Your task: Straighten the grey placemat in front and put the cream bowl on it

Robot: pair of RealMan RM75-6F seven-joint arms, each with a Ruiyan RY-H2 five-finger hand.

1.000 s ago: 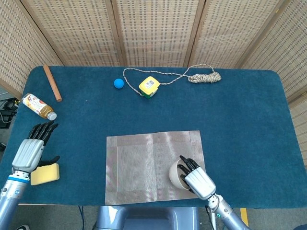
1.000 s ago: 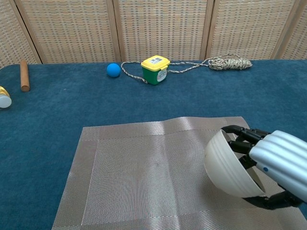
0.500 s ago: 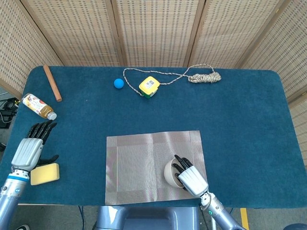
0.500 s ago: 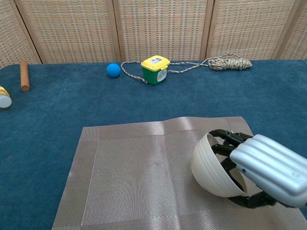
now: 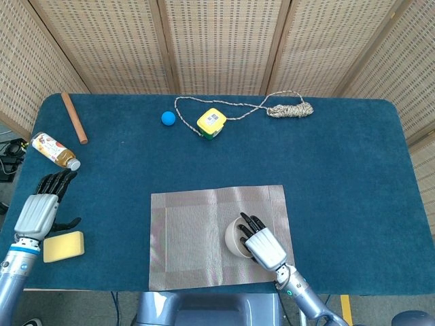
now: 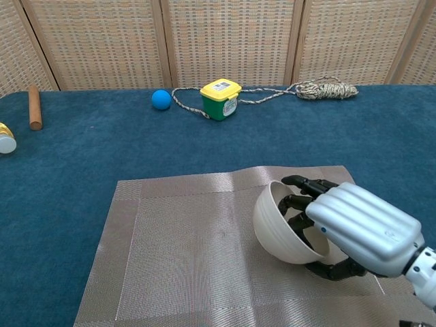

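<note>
The grey placemat (image 5: 197,234) (image 6: 191,259) lies square at the table's front centre. Over its right half my right hand (image 5: 260,244) (image 6: 354,231) holds the cream bowl (image 5: 233,238) (image 6: 276,228), fingers inside the rim and the thumb under it. The bowl is tilted with its mouth toward the hand. I cannot tell whether its base touches the mat. My left hand (image 5: 42,207) hovers open at the table's left edge, fingers spread, holding nothing; it is outside the chest view.
A yellow sponge (image 5: 64,246) lies by the left hand, a bottle (image 5: 54,151) and a wooden stick (image 5: 74,117) beyond it. At the back are a blue ball (image 5: 168,118), a yellow-lidded green box (image 5: 211,123) and a rope (image 5: 289,109).
My right hand has carried the bowl leftward over the mat, toward its middle. The left hand has shifted slightly toward the table's left edge.
</note>
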